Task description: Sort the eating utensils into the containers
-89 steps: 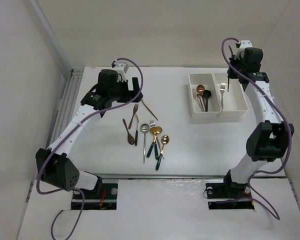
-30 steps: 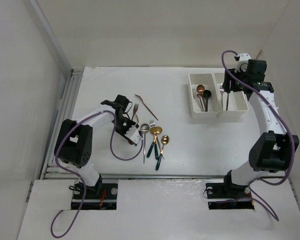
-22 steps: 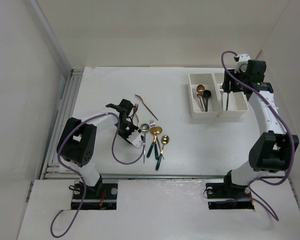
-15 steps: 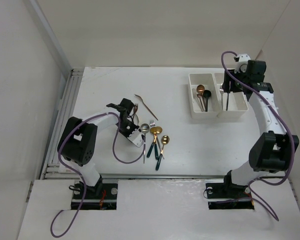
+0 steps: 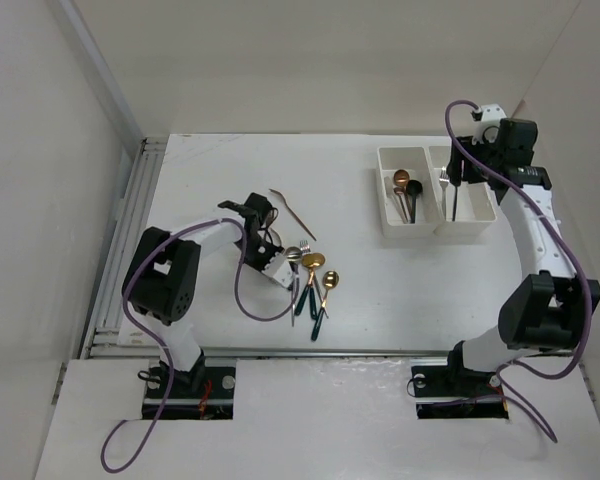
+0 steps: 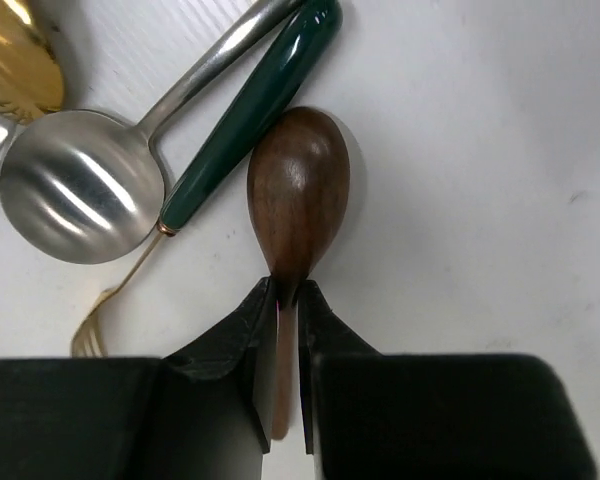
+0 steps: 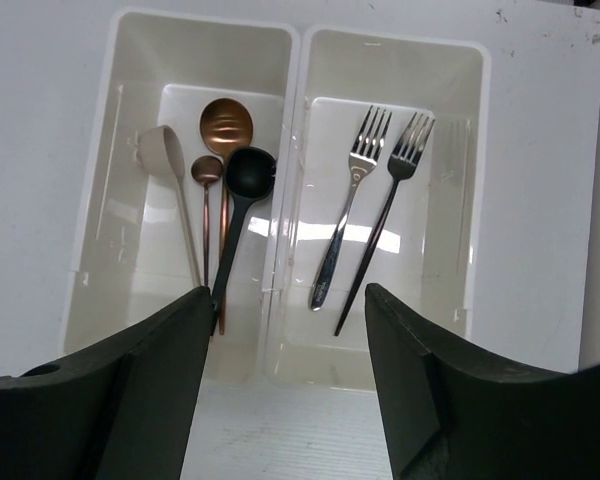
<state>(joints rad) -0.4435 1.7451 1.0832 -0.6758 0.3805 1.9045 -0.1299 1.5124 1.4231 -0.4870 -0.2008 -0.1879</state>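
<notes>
Ana: Left claw (image 6: 288,300) is pinched tight on the brown wooden spoon (image 6: 298,195), right at its thin neck. The round bowl sticks out just above the tips, in the middle of the wrist picture.
Ben: Will it slip?
Ana: I think not. Wood looks light, stiff and not slick. Holding near the bowl seems fine.
Ben: And the right claw (image 7: 288,292)?
Ana: Wide apart, holding nothing, over the white two-part plastic tray (image 7: 292,60).

brown spoon (image 6: 298,185) — left: green handle (image 6: 255,105), silver spoon (image 6: 80,195) crowd close | right: open table (image 6: 480,200)
</notes>
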